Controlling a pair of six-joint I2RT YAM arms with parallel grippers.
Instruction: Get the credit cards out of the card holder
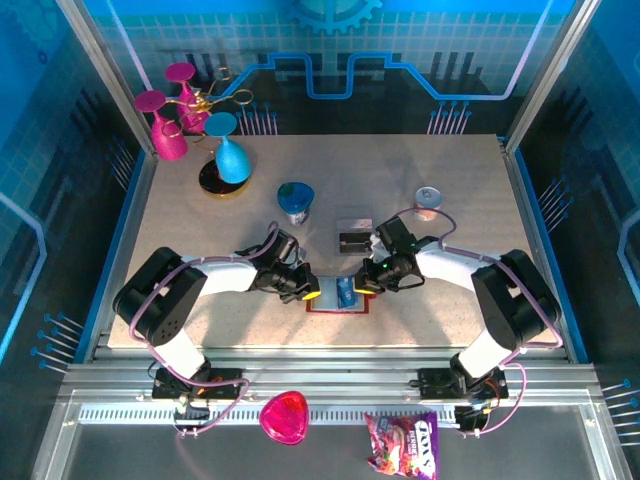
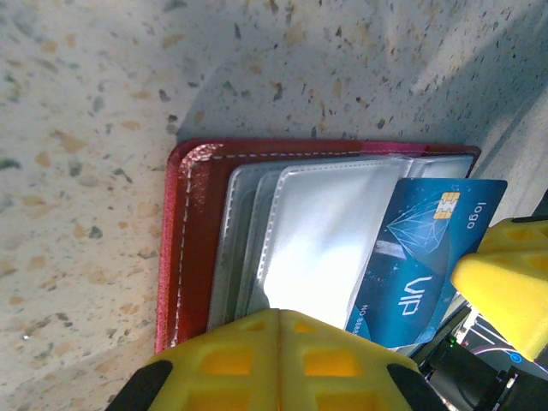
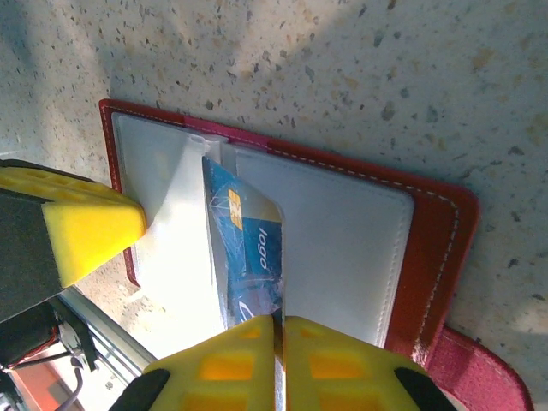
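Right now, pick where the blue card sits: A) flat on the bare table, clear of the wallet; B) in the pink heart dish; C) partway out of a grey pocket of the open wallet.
C: the blue card sticks partway out of a grey pocket of the open card holder, its chip and VIP lettering exposed.

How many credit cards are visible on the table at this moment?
2. A blue card sticks partly out of a card holder pocket; a dark card lies on the table just beyond the holder. More may be hidden inside pockets.
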